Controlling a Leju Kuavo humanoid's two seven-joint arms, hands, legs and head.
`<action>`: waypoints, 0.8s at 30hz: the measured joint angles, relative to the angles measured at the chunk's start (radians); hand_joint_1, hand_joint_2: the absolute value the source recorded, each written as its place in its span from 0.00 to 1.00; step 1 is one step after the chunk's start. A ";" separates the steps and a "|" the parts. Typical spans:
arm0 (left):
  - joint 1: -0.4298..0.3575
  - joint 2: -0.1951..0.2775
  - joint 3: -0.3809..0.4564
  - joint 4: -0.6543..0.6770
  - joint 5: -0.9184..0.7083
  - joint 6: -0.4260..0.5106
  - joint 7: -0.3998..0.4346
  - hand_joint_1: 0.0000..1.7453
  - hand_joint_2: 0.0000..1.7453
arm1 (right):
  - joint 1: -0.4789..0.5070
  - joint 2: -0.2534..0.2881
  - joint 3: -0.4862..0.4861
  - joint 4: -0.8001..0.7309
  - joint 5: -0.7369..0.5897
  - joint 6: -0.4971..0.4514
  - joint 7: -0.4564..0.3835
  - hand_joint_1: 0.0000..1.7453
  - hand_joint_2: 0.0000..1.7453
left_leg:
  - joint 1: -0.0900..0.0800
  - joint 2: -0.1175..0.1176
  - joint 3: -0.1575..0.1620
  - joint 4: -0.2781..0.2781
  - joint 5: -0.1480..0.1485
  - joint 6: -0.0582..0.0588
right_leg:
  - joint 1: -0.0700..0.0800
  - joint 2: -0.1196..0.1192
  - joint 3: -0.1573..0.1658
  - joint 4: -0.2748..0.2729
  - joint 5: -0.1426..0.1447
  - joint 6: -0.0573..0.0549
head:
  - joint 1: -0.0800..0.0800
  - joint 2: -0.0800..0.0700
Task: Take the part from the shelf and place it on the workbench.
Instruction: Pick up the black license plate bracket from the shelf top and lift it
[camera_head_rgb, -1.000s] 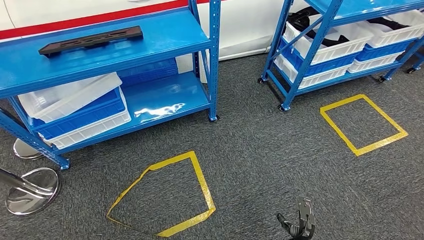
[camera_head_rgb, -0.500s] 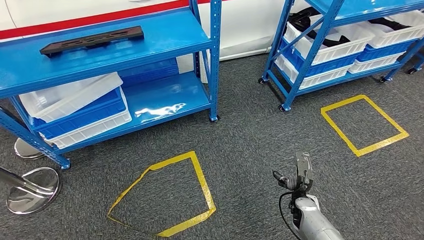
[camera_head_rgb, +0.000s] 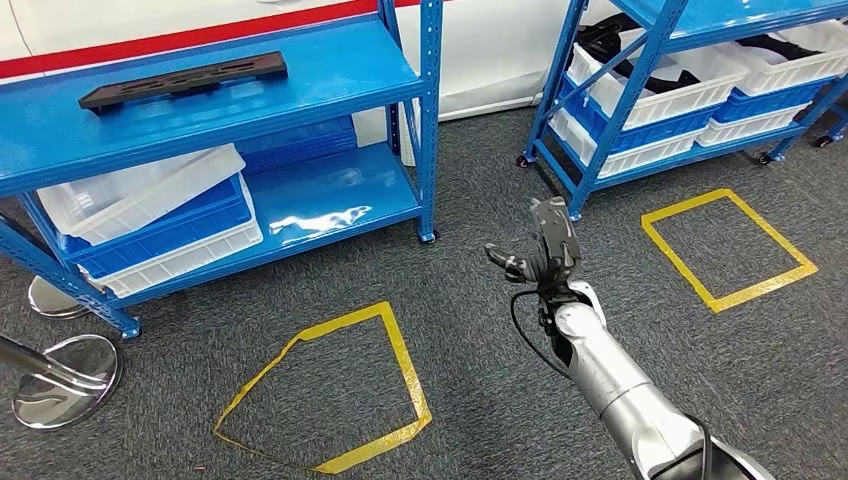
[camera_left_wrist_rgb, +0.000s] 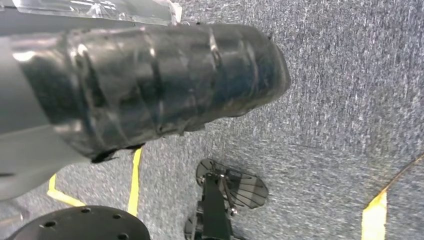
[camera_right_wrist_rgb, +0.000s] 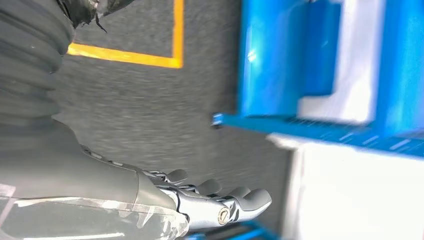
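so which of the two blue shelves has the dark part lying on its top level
The left blue shelf: the long dark part lies flat on its top level. The right shelf holds white and blue bins instead.

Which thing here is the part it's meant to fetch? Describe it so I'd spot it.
Look at the blue shelf unit on the left, by the white wall. On its top shelf lies the part: a long, flat, dark bar with cut-outs, alone there, unlike the white and blue bins stacked below.

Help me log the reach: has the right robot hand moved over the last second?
Yes. The right robot hand has risen from the picture's bottom edge, up past the yellow floor square toward the shelf post.
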 joint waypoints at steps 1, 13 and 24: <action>-0.001 0.001 -0.008 0.001 -0.001 0.001 0.002 0.00 0.00 | -0.018 0.000 0.018 -0.016 0.016 0.012 0.010 0.00 1.00 | 0.000 0.000 0.000 0.000 0.000 0.000 | 0.000 0.000 0.000 0.000 0.000 0.000 | 0.000 0.000; -0.014 0.013 -0.098 0.016 -0.007 0.005 0.020 0.00 0.00 | -0.218 0.010 0.262 -0.185 0.240 0.160 0.118 0.00 1.00 | 0.000 -0.001 -0.001 0.000 0.000 0.000 | 0.000 -0.001 0.000 0.000 0.000 0.000 | 0.000 0.000; -0.025 0.019 -0.177 0.026 -0.023 0.005 0.033 0.00 0.00 | -0.344 0.070 0.489 -0.249 0.498 0.304 0.165 0.00 1.00 | 0.000 -0.001 -0.002 0.000 0.000 0.000 | 0.000 -0.001 -0.001 0.000 0.000 0.000 | 0.000 0.000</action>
